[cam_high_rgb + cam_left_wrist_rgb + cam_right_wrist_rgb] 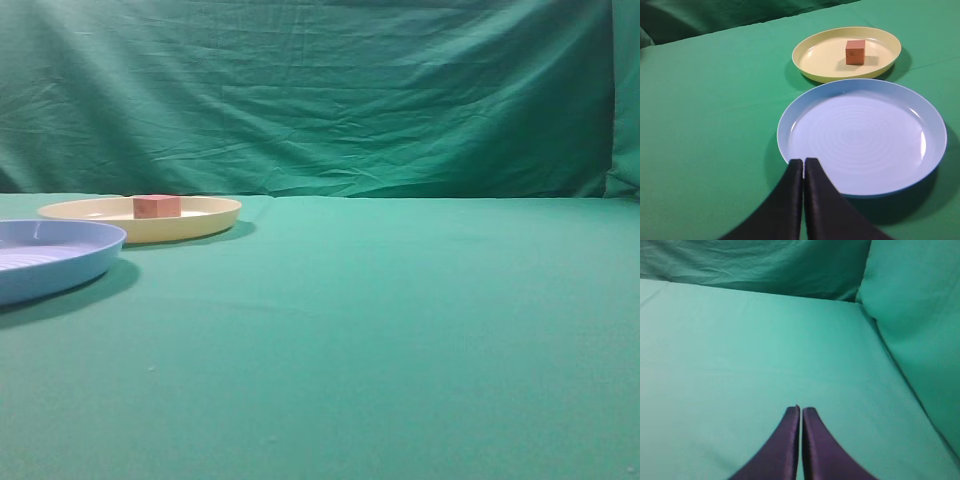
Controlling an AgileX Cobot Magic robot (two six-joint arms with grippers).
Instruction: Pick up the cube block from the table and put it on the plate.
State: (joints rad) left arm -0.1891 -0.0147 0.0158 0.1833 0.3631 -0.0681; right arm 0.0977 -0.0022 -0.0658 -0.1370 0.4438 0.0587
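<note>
The cube block (157, 206) rests inside the cream plate (205, 222) at the far left of the green table (400, 320). In the left wrist view the cube block (855, 52) sits right of centre in the plate (815, 55). My left gripper (803, 162) is shut and empty, above the near rim of a blue plate, well short of the cube. My right gripper (800, 410) is shut and empty over bare cloth. Neither gripper shows in the exterior view.
A light blue ridged plate (90, 262) lies in front of the cream plate; it also shows in the left wrist view (790, 125). The wrinkled green backdrop (320, 90) rises behind the table and on the right (915, 305).
</note>
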